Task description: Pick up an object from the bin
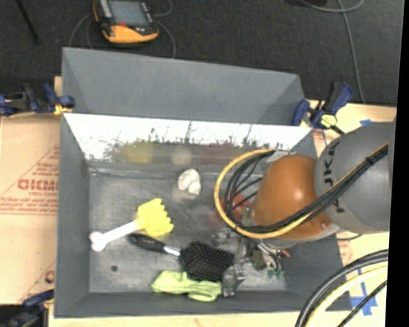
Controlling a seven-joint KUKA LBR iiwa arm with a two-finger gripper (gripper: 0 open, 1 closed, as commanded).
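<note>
Grey metal bin point(72, 206), seen from above. Leftmost thing we log is a yellow brush point(153, 218) with a white handle. It lies flat, handle end toward the front-left, head toward the middle.

Just in front of it a black hairbrush point(204, 260) lies flat. Its thin handle runs left, close under the yellow head, and its bristled head sits in the front middle. A crumpled yellow-green cloth point(183, 284) touches the front edge of that head and lies along the front wall. Farther back, well apart from these, a small white lump point(188, 182) rests near the back wall; we cannot tell what it is.

Right of the hairbrush, the gripper point(234, 277) is low in the front-right part, just beside the right edge of the hairbrush head and the right end of the cloth. We cannot tell how wide the pincer stands, nor whether anything is in it. Above it, the orange cover point(289, 192) and looping cables point(221, 188) hide the bin's right side.
</note>
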